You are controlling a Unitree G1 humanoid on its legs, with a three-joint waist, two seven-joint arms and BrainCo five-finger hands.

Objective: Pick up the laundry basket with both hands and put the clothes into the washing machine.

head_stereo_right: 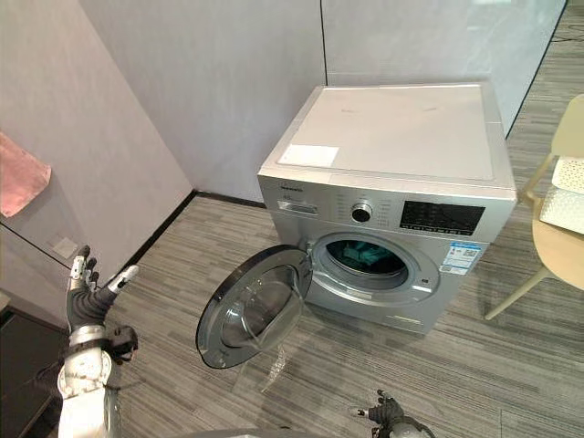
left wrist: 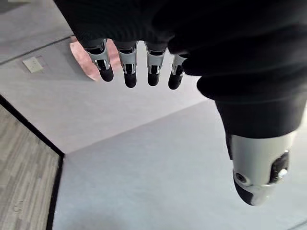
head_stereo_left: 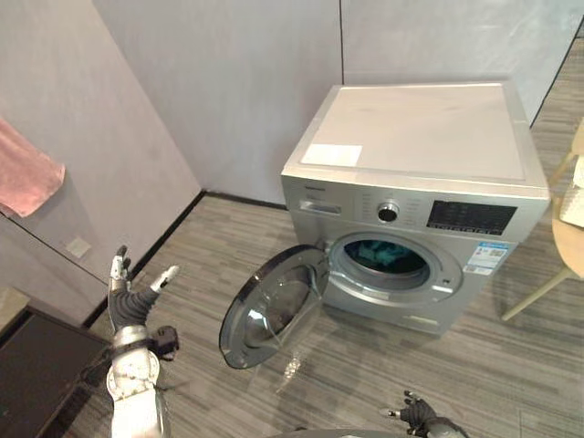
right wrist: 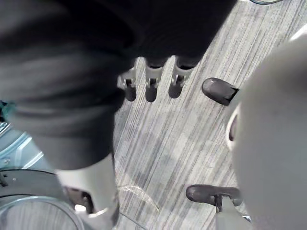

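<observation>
The silver front-loading washing machine (head_stereo_left: 420, 137) stands with its round glass door (head_stereo_left: 274, 306) swung open, and teal clothes (head_stereo_left: 388, 255) lie inside its drum. The left hand (head_stereo_left: 126, 299) is raised near the grey wall (head_stereo_left: 137, 137), fingers straight and spread, holding nothing. The right hand (head_stereo_left: 418, 413) hangs low over the striped grey floor (head_stereo_left: 474, 365), fingers relaxed and empty.

The washing machine (head_stereo_left: 420, 128) is showing a silver, metallic-looking casing with a soft sheen, under a smooth matt pale top. Its door (head_stereo_left: 274, 306) is gleaming, with a glossy clear porthole set in a dark grey ring. The teal clothes (head_stereo_left: 383, 254) in the drum are looking like soft cloth. The floor (head_stereo_left: 392, 365) is showing matt grey wood-grain planks, the wall (head_stereo_left: 228, 91) is looking smooth and matt, and a pink cloth (head_stereo_left: 26, 173) is hanging soft and slightly fuzzy
</observation>
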